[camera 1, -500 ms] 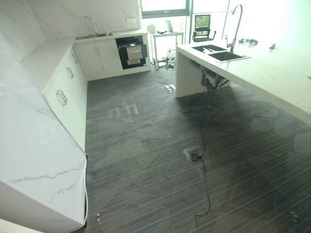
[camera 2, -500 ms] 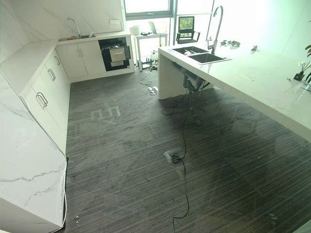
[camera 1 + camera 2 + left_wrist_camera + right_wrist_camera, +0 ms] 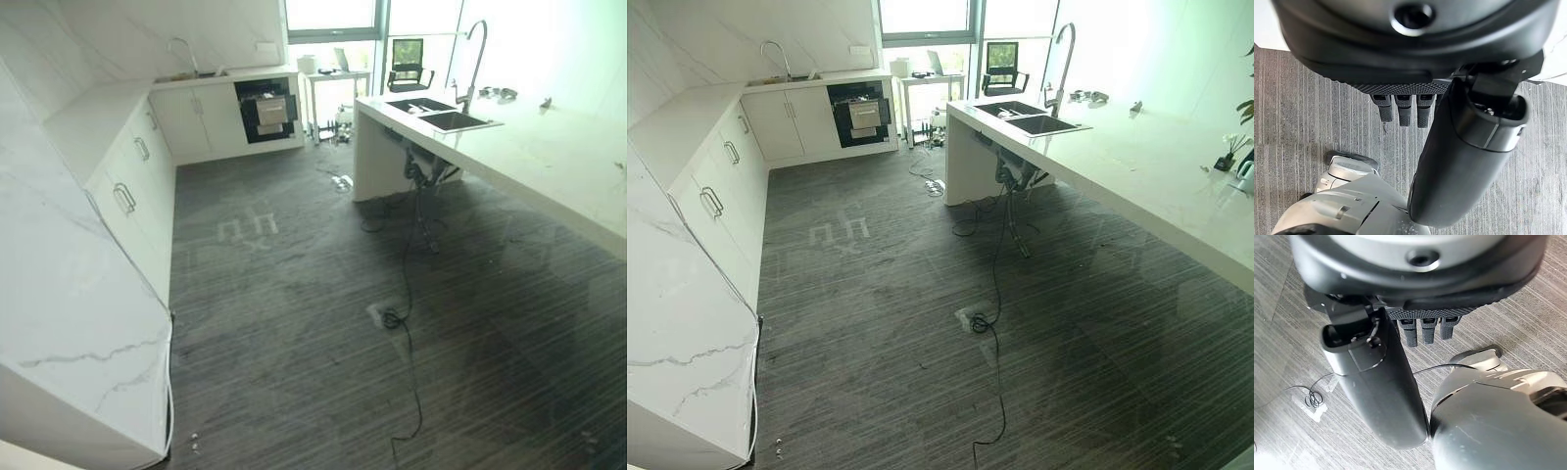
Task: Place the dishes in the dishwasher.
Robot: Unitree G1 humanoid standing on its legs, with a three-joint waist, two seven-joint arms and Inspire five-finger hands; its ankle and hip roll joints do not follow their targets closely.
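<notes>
Item: dishwasher (image 3: 266,109). We find it built into the far run of white cabinets (image 3: 201,119), its dark front open and a pale rack drawn forward, well apart from us across the grey floor (image 3: 294,323). We judge it stands ready to be loaded.

Item: dishes. We cannot pick any out. Small objects (image 3: 1087,96) lie on the island counter (image 3: 1146,166) past the sink (image 3: 1031,117) and its tall faucet (image 3: 1063,59), too small to name. If they are the dishes, they sit beside the sink, where washing-up collects.

Item: left hand (image 3: 1400,105). It hangs at our side, pointing down at the floor, fingers (image 3: 1405,110) straight in a row, thumb relaxed beside them, holding nothing.

Item: right hand (image 3: 1422,328). Same pose on the other side: fingers (image 3: 1427,330) straight, thumb loose, nothing in it.

Item: left counter (image 3: 69,284). Marbled white, running along our left, bare.

Item: desk and chair (image 3: 407,59) by the far window.

Judgement: we rate the task as not yet started. Both arms rest down because nothing is within reach. A walk toward the island comes first.
</notes>
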